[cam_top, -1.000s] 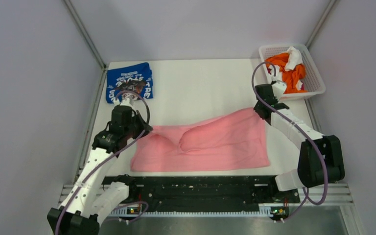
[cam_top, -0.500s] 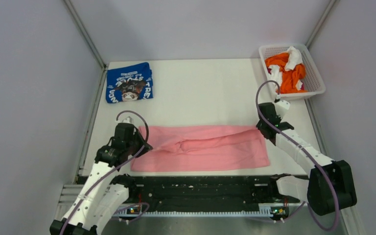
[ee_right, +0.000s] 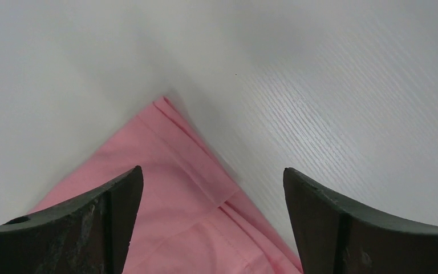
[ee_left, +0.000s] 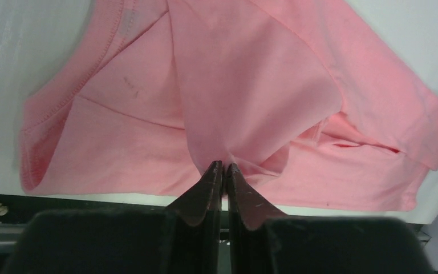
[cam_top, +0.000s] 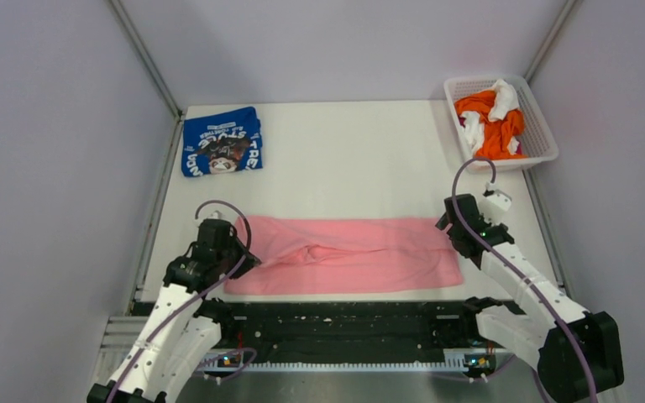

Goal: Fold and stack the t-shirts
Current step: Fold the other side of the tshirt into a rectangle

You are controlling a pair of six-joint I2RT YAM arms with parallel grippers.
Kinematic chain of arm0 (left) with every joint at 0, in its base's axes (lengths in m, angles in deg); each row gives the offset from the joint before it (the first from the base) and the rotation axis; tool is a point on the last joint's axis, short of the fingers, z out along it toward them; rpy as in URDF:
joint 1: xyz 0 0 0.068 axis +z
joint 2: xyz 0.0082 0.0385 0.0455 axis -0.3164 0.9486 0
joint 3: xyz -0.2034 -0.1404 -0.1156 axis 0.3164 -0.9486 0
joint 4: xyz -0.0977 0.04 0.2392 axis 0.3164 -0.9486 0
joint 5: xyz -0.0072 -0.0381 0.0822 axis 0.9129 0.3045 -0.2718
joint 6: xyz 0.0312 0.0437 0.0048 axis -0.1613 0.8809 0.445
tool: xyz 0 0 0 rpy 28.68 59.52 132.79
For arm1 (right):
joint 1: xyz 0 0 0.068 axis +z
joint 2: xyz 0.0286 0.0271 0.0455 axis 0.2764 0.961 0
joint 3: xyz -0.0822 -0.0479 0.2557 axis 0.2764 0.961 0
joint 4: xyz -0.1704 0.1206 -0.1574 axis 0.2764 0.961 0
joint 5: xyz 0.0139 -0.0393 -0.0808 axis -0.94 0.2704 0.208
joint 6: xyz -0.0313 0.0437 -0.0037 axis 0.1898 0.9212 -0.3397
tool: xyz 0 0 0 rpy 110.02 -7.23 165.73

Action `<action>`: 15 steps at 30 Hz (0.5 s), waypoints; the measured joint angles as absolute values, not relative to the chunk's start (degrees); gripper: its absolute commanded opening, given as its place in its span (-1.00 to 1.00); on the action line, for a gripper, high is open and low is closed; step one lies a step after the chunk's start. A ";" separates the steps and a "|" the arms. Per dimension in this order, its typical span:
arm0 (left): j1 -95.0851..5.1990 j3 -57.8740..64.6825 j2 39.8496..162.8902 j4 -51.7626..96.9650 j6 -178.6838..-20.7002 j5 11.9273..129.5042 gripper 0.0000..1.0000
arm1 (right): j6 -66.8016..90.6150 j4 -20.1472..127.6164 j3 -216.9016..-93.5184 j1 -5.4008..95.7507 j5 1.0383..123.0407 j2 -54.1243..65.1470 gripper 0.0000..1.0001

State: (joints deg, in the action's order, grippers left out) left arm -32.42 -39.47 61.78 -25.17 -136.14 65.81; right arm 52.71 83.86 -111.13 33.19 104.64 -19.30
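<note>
Your left gripper (ee_left: 223,165) is closed. Its two dark fingers (ee_left: 202,194) press together and pinch a ridge of the pink t-shirt (cam_top: 353,254) between their tips. The cloth rises to the tips in a tented fold. Around that fold the shirt's left end lies in loose, overlapping layers, with a stitched hem curving along its outer left edge.

Your right gripper (ee_right: 212,171) stands wide open at the far corner of the pink t-shirt's right end. That corner, a neat point of doubled layers, lies flat on the table (cam_top: 344,159) under the gap, and neither finger (ee_right: 108,217) holds it.

From above, the pink t-shirt forms a long band running left to right. Its far edge is nearly straight, and there are soft ridges left of its middle. Its near long edge stops just short of the black rail (cam_top: 336,323) that carries both arm bases.

Only a narrow strip of table separates the shirt's left end from the table's left edge. A similar strip lies past its right end.

Beyond the shirt's far edge a broad stretch of white table runs to the back wall. The blue t-shirt (cam_top: 222,143) lies folded, print upward, well beyond the pink shirt's left end, close to the table's far left corner. A white lattice basket (cam_top: 544,126) sits well beyond the pink shirt's right end. It holds orange and white cloth (cam_top: 491,117).
</note>
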 measured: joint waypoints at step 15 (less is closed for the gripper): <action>-32.42 -36.67 62.93 -25.65 -137.00 67.10 0.98 | 50.28 85.02 -114.65 33.92 103.18 -22.84 0.97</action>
State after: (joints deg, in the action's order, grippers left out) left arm -32.42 -36.67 62.93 -25.65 -137.00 67.10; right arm 50.28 85.02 -114.65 33.92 103.18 -22.84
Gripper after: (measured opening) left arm 0.989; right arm 0.986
